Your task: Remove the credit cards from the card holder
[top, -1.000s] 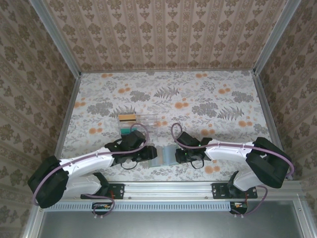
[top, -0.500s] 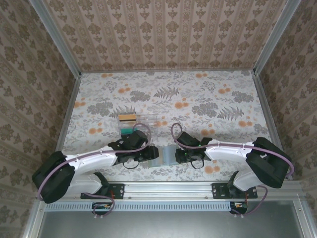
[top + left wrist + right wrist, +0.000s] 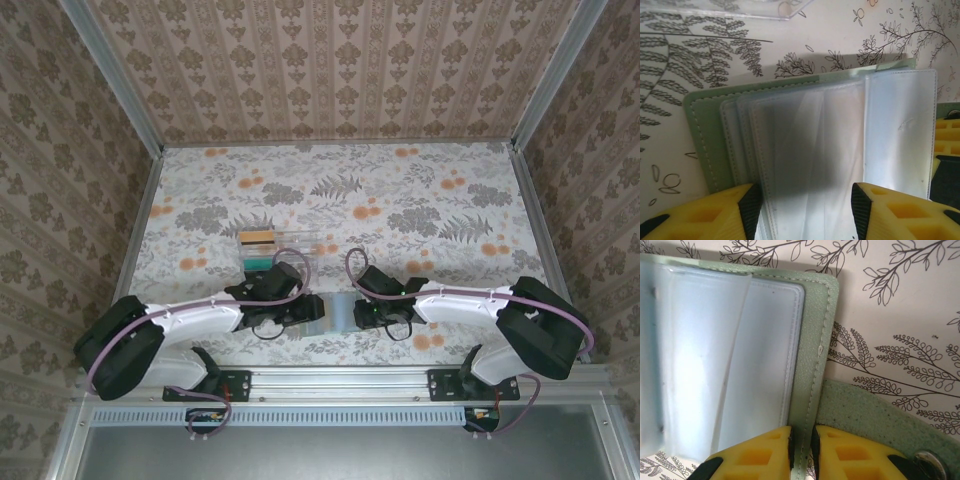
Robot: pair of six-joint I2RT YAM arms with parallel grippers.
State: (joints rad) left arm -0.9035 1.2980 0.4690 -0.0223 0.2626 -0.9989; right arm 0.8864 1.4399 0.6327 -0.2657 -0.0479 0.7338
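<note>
From above, the card holder (image 3: 336,312) lies open close to the near edge of the desk (image 3: 420,200), about midway between its left and right edges. The left end effector (image 3: 312,310) and the right end effector (image 3: 362,316) meet it from either side and cover much of it, so their fingers are hard to make out here. Just beyond it, toward the left edge, stands a clear tray (image 3: 300,243) with a teal-green credit card (image 3: 262,259) and a yellowish card (image 3: 257,238) with a dark band in it. Both are too small for any print to be read.

In the left wrist view, the pale green cover carries a fan of cloudy clear sleeves (image 3: 815,140), cut off at the bottom edge. The two yellow fingers (image 3: 725,210) stand wide apart with the sleeves running between them, gripping nothing. Whether the pads touch the plastic cannot be told, nor whether any sleeve holds a card. A corner of the tray shows at the top.

In the right wrist view, the yellow fingers are pinched together on the stitched edge of the green cover. A green strap (image 3: 875,415) lies on the desk beside them, its metal snap (image 3: 926,460) cut off at the bottom edge. The sleeves run out of frame on the left.
</note>
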